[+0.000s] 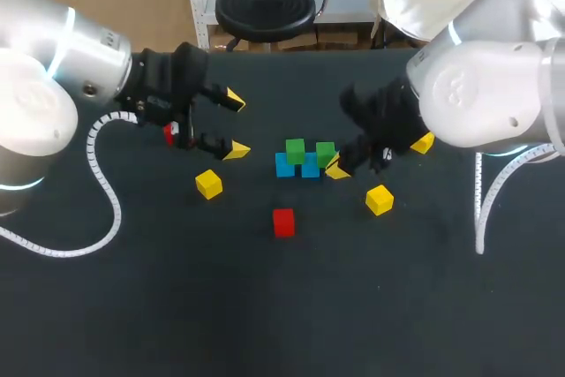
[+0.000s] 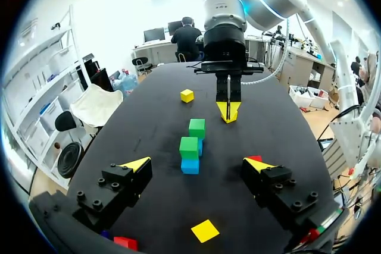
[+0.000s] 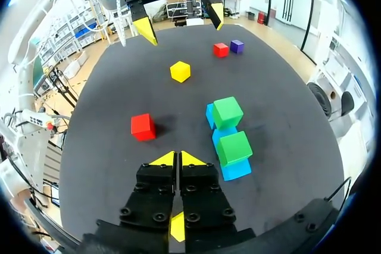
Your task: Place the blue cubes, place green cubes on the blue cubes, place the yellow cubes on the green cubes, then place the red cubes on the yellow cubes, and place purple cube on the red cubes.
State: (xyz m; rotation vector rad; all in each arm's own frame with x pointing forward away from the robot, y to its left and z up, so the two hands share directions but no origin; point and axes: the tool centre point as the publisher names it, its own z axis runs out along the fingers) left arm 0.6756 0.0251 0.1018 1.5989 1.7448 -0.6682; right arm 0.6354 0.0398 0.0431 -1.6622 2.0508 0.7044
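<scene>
Green cubes [image 1: 295, 149] sit on the side-by-side blue cubes [image 1: 284, 165] at mid-table; the right gripper [image 3: 177, 157], fingers pressed together and empty just beside them, could topple a stack if swung carelessly, while the left gripper [image 1: 236, 124] hangs spread, well apart.

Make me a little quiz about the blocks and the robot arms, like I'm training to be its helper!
1. True or false: each of the two small green cubes sits on top of a blue cube.
2. Which tool has its yellow-tipped fingers spread wide apart? A. the left tool B. the right tool C. both
3. Fill in the gap: in the right wrist view, the little cube right beside the far red cube is coloured ____.

Key: 1 true. 2 A. 3 purple, the purple cube.
</scene>
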